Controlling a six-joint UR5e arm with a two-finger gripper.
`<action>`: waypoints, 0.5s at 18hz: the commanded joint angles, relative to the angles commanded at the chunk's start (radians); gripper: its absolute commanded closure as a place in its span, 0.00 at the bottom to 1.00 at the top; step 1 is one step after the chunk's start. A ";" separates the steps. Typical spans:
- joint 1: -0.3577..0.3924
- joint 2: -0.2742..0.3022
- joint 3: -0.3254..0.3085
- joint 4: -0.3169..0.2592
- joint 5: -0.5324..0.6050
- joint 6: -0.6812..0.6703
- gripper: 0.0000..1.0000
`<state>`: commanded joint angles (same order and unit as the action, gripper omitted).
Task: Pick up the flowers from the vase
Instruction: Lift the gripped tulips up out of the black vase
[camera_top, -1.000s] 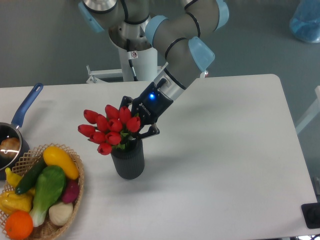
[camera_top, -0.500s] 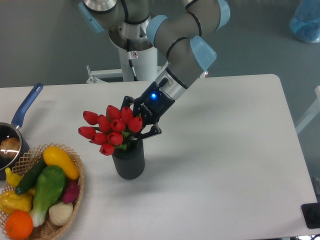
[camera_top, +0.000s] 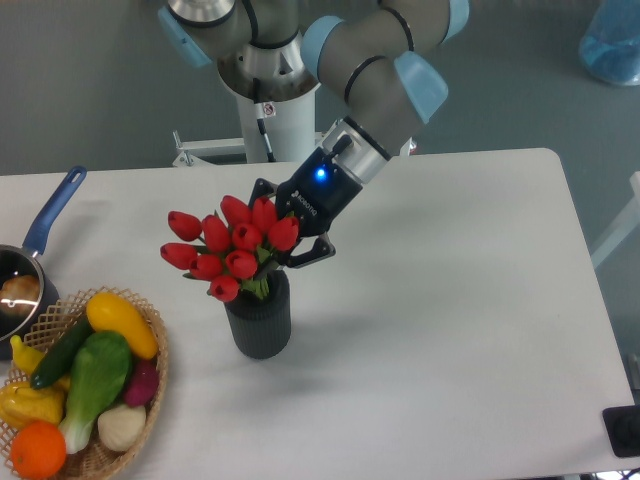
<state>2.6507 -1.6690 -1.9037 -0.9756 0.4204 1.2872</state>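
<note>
The flowers (camera_top: 228, 246), a bunch of red tulip buds with green leaves, stand in the middle of the white table, their stems still reaching into the vase (camera_top: 258, 320). The vase is a small dark grey ribbed pot standing upright. My gripper (camera_top: 278, 252) comes in from the upper right, just above the vase rim, with its black fingers (camera_top: 312, 257) closed around the stems behind the buds. The stems in the grip are mostly hidden by the buds.
A wicker basket (camera_top: 155, 335) of toy vegetables and fruit sits at the front left. A blue-handled saucepan (camera_top: 52, 210) is at the left edge. The arm's base (camera_top: 270, 120) stands behind the table. A black object (camera_top: 622, 430) is at the front right corner.
The gripper and the flowers have moved together a little up and to the right. The vase has stayed in place.
</note>
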 joint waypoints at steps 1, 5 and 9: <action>0.011 0.009 0.008 -0.002 -0.002 -0.017 0.63; 0.012 0.025 0.008 -0.006 -0.005 -0.028 0.63; 0.008 0.041 0.008 -0.006 -0.022 -0.065 0.63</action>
<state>2.6584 -1.6276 -1.8960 -0.9817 0.3989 1.2227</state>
